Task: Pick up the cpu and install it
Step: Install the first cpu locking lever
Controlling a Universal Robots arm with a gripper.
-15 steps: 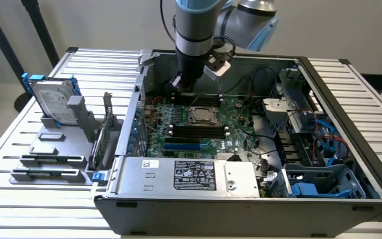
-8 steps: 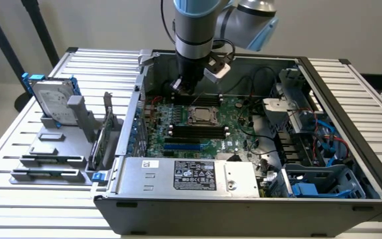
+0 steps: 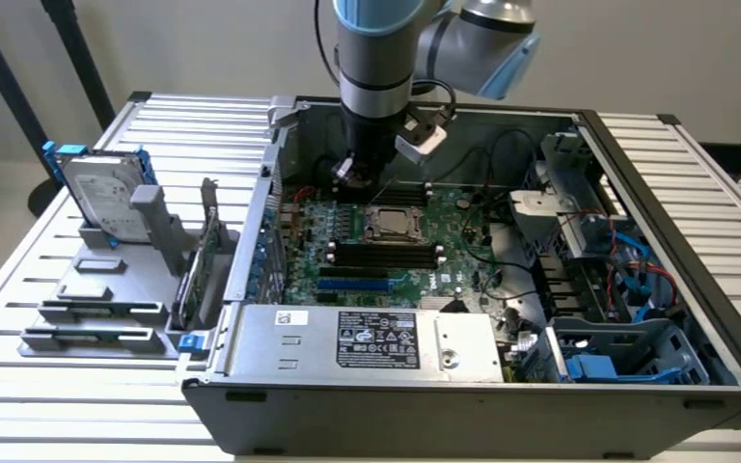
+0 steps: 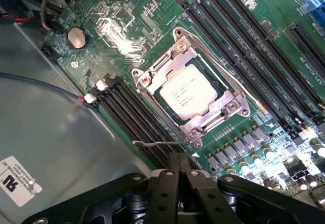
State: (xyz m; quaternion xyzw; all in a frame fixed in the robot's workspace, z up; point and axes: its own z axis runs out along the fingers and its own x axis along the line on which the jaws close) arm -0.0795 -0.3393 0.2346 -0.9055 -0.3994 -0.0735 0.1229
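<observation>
The cpu point(image 4: 189, 93), a small silvery square chip, lies flat inside the metal frame of its socket point(image 4: 152, 74) on the green motherboard point(image 4: 244, 46). In the exterior view the cpu point(image 3: 393, 224) sits mid-board inside the open computer case. My gripper point(image 4: 179, 162) is shut with nothing between its fingers, hovering just beside the socket, close to the thin wire lever point(image 4: 157, 142). Seen from the exterior view, my gripper point(image 3: 351, 176) hangs over the back part of the board, a little behind the socket.
Black memory slots point(image 4: 127, 112) flank the socket on both sides. The case walls point(image 3: 267, 193), a power supply point(image 3: 370, 340) and cables point(image 3: 525, 241) ring the board. A hard drive with a blue bracket point(image 3: 103, 198) stands on a grey rack at the exterior view's left.
</observation>
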